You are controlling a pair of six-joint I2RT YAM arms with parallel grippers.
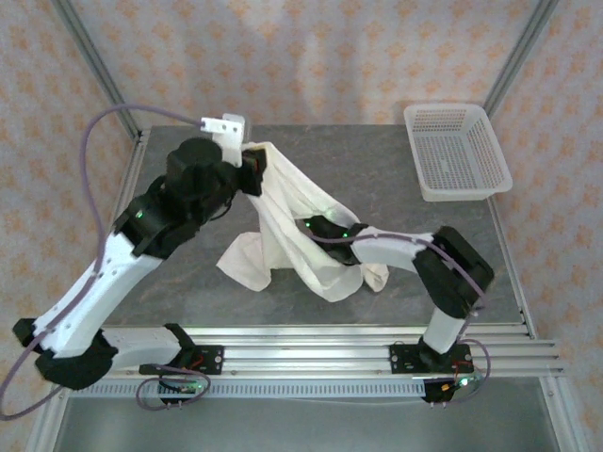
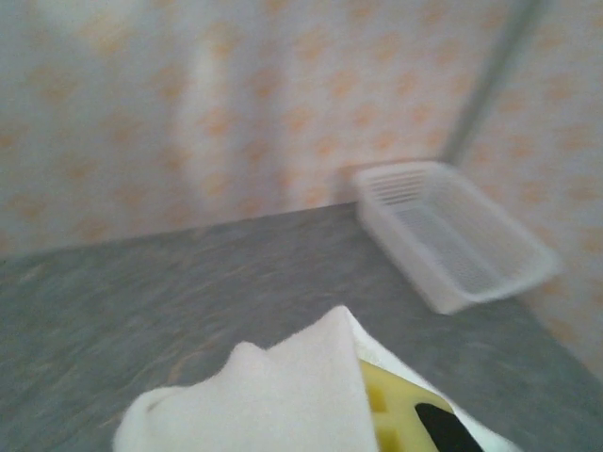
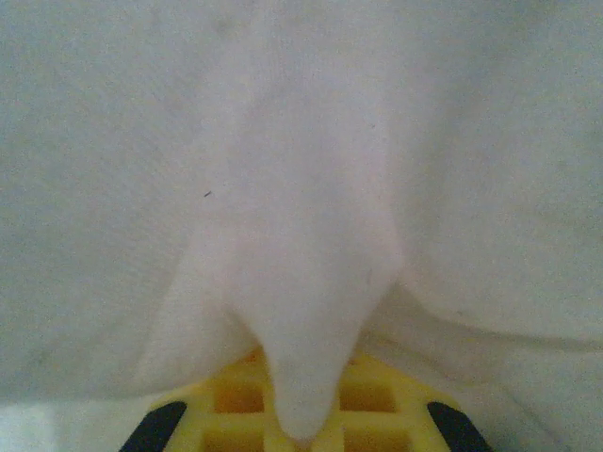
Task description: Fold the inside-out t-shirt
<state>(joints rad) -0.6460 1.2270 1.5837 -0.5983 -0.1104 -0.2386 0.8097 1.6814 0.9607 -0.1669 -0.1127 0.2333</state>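
Cloth at one edge of the white t-shirt (image 1: 283, 212) is clenched in the left tool (image 1: 252, 168), which is raised left of centre in the upper half of the overhead view. In the left wrist view that bunched edge sits at the bottom of the frame, lying against a yellow pad (image 2: 384, 412), with the grey tabletop (image 2: 188, 282) beyond. From the left tool the t-shirt hangs down and to the right in a twisted band, and its lower folds rest on the tabletop near the middle of the overhead frame. Right of that, the right tool (image 1: 311, 229) is buried in the cloth and clenched on it. Its wrist view shows a narrow pleat of white fabric pinched at the bottom centre. At the upper right, a white mesh basket (image 1: 457, 151) sits on the tabletop, apart from the t-shirt.
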